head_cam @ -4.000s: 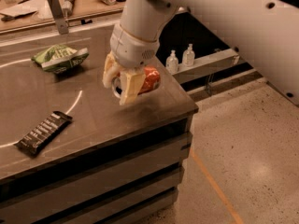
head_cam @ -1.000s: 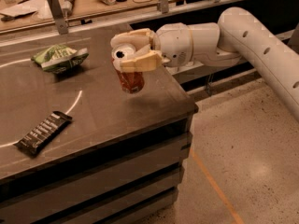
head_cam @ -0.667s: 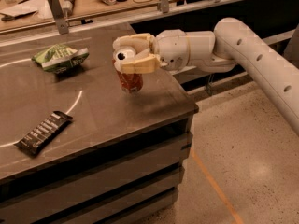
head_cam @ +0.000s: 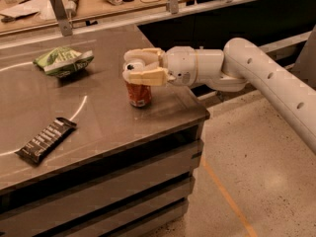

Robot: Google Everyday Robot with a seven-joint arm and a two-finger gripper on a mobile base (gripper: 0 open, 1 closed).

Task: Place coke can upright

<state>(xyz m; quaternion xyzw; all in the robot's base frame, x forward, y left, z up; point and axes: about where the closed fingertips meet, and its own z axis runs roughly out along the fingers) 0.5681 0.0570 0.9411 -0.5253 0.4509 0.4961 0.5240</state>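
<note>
Lying well left of the pincer [head_cam: 143, 69], the candy bar [head_cam: 45, 139] and chip bag [head_cam: 63, 60] play no part. The coke can [head_cam: 139, 95] stands between the pincer's fingers on the bench [head_cam: 98, 127], long axis vertical, its top showing. Whether the pincer clamps it I cannot tell.

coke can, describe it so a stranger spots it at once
On the grey table, look between the gripper's fingers near the right edge. The coke can stands upright there, small and red, unlike the green chip bag and black candy bar.
</note>
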